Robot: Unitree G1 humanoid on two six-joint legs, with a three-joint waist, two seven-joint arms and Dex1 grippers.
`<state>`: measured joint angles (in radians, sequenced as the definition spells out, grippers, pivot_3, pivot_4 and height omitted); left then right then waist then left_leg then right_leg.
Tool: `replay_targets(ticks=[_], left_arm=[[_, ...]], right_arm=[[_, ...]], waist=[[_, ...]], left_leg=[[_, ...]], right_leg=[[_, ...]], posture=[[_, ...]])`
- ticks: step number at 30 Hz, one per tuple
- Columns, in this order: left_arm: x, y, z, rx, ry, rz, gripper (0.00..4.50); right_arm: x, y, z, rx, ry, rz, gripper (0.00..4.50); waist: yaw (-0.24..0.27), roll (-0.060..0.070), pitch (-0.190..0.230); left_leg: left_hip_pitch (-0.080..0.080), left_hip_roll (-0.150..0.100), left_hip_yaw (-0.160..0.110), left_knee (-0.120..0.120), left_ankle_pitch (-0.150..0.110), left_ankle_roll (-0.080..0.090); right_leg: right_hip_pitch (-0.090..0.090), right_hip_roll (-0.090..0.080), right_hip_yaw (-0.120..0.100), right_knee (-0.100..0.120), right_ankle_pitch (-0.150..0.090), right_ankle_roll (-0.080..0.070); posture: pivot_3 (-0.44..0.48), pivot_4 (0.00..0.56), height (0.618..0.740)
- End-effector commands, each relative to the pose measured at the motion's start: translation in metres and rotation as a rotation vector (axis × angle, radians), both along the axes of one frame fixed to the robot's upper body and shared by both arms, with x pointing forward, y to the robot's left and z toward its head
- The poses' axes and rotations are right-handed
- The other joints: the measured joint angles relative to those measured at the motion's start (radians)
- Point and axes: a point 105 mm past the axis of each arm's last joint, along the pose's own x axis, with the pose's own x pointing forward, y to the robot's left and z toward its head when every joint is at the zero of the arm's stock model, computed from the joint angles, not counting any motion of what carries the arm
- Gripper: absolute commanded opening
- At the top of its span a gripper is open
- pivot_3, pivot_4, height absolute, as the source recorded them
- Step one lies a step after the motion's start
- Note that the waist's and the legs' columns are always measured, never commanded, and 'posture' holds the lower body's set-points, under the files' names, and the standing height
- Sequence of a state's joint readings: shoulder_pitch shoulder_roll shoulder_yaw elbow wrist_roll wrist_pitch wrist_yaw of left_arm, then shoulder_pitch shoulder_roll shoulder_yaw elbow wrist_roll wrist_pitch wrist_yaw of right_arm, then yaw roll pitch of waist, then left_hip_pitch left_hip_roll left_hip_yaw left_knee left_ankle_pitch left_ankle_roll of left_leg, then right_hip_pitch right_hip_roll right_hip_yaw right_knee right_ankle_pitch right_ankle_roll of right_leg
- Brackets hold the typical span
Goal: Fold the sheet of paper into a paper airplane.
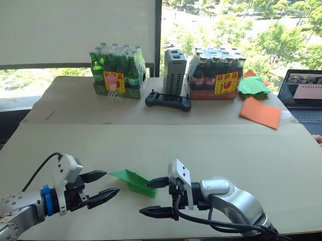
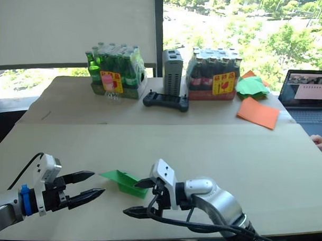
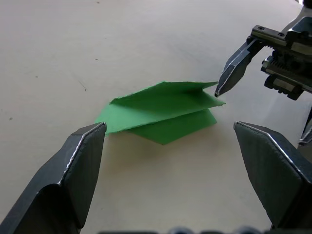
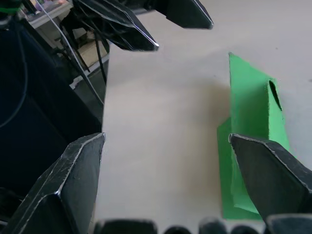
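— On the near counter (image 1: 286, 172), what do we have between our arms?

— We see the sheet of paper (image 1: 133, 181), bright green and folded into a pointed wedge, lying flat on the surface. One flap stands a little raised along a crease.

— How do our grippers stand?

— Our left gripper (image 1: 106, 185) hovers just to the left of the paper with its fingers spread wide, holding nothing. Our right gripper (image 1: 154, 196) is at the paper's other end, also spread wide and empty. Its upper fingertip (image 3: 223, 87) sits right at the paper's edge; we cannot tell whether it touches.

— And the containers at the back?

— On the far counter we see two shrink-wrapped packs. The left pack (image 1: 118, 71) holds green glass bottles standing upright in a low tray with a yellow and red label. The right pack (image 1: 215, 74) holds dark bottles with pale caps, wrapped the same way with a similar label. Between them stands a grey box (image 1: 174, 71), and a black controller (image 1: 168, 101) lies just in front of it.

— Anything else out there?

— To the right of the dark bottles we see a pile of green papers (image 1: 254, 87) and an orange sheet (image 1: 261, 112) lying flat. A laptop (image 1: 307, 97) sits open at the far right.
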<state>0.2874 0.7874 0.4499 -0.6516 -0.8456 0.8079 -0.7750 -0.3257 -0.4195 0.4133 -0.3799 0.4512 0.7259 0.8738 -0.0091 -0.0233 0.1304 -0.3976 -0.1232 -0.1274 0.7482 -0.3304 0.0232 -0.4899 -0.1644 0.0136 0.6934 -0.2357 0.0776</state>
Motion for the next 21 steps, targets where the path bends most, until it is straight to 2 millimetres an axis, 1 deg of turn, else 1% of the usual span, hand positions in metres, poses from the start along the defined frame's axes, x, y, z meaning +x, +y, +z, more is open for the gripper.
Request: replay_targets(ticks=[1, 5, 6, 10, 17, 18, 21], left_arm=[[0.0, -0.004, 0.007, 0.001, -0.044, -0.011, 4.46], [0.001, -0.005, 0.008, -0.001, -0.052, -0.011, 4.46], [0.001, -0.005, 0.008, -0.001, -0.054, -0.01, 4.46], [0.002, -0.007, 0.009, -0.006, -0.055, -0.013, 4.46], [0.006, -0.013, 0.011, -0.012, -0.064, -0.024, 4.46], [0.006, -0.014, 0.012, -0.013, -0.065, -0.024, 4.46], [0.006, -0.018, 0.014, -0.015, -0.066, -0.032, 4.46]], right_arm=[[0.014, 0.001, 0.008, 0.02, -0.056, -0.055, 4.5], [0.033, -0.002, 0.017, 0.039, -0.085, -0.123, 4.5], [0.035, -0.002, 0.019, 0.041, -0.089, -0.127, 4.5], [0.039, -0.001, 0.026, 0.048, -0.104, -0.132, 4.5], [0.041, -0.001, 0.045, 0.1, -0.113, -0.151, 4.5], [0.043, -0.001, 0.048, 0.102, -0.125, -0.159, 4.5], [0.047, 0.001, 0.06, 0.104, -0.255, -0.173, 4.5]], waist=[[-0.001, 0.0, 0.0], [-0.002, 0.0, 0.0], [-0.002, 0.0, 0.0], [-0.003, 0.0, 0.0], [-0.003, 0.0, 0.0], [-0.003, 0.0, 0.0], [-0.004, 0.0, 0.0]], left_leg=[[0.0, 0.0, 0.0, 0.0, 0.0, 0.0], [0.0, 0.0, 0.0, 0.0, 0.0, 0.0], [0.0, 0.0, 0.0, 0.0, 0.0, 0.0], [0.0, 0.0, 0.0, 0.0, 0.0, 0.0], [0.0, 0.0, 0.0, 0.0, 0.0, 0.0], [0.0, 0.0, 0.0, 0.0, 0.0, 0.0], [0.0, 0.0, 0.0, 0.0, 0.0, 0.0]], right_leg=[[0.0, 0.0, 0.0, 0.0, 0.0, 0.0], [0.0, 0.0, 0.0, 0.0, 0.0, 0.0], [0.0, 0.0, 0.0, 0.0, 0.0, 0.0], [0.0, 0.0, 0.0, 0.0, 0.0, 0.0], [0.0, 0.0, 0.0, 0.0, 0.0, 0.0], [0.0, 0.0, 0.0, 0.0, 0.0, 0.0], [-0.001, 0.0, 0.0, 0.0, 0.0, 0.0]], posture=[[0.0, 0.15, 0.675], [0.0, 0.15, 0.675], [0.0, 0.15, 0.675], [0.0, 0.15, 0.675], [0.0, 0.15, 0.675], [0.0, 0.15, 0.675], [0.0, 0.15, 0.675]])
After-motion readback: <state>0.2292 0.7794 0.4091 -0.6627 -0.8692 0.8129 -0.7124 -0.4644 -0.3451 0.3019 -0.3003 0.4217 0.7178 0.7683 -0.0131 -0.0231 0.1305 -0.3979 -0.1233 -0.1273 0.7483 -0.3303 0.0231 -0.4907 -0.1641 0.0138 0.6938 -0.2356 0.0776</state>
